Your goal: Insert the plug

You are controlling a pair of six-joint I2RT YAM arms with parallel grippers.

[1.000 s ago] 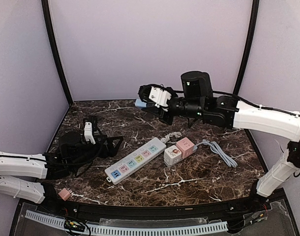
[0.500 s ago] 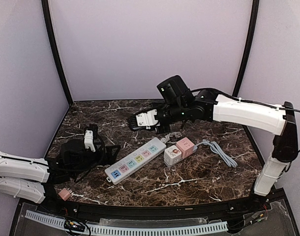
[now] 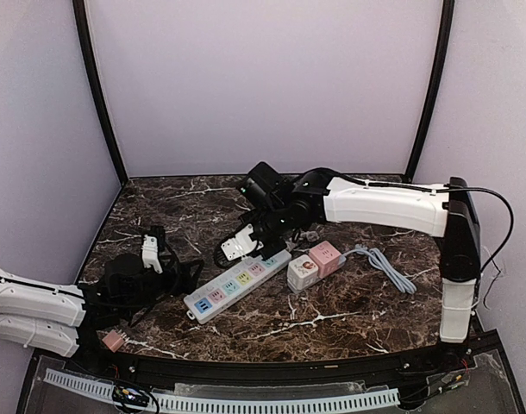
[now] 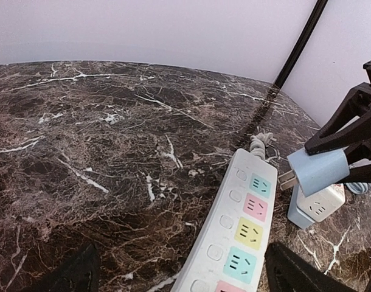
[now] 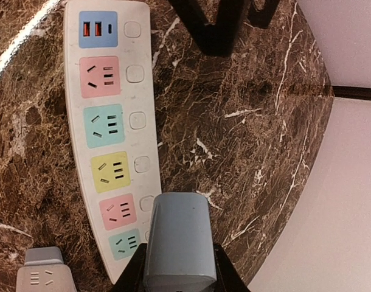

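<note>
1 pwr strip (image 3: pixel 237 283), 1 blue plug (image 4: pixel 318 172), 1 grey cable (image 3: pixel 388 266).

The right tool (image 5: pixel 176 271) is clamped on a blue-grey plug (image 5: pixel 176 237), which hangs over the edge of the white power strip (image 5: pixel 106 121), right by its last pink and teal sockets. Can't really tell if the plug is touching the strip. A small cube adapter (image 5: pixel 42 277) peeks in beside that end, all on the marble surface (image 5: pixel 234 121).

High rear view, wrist views close, all sharing power strip (image 3: pixel 237 283)
</note>
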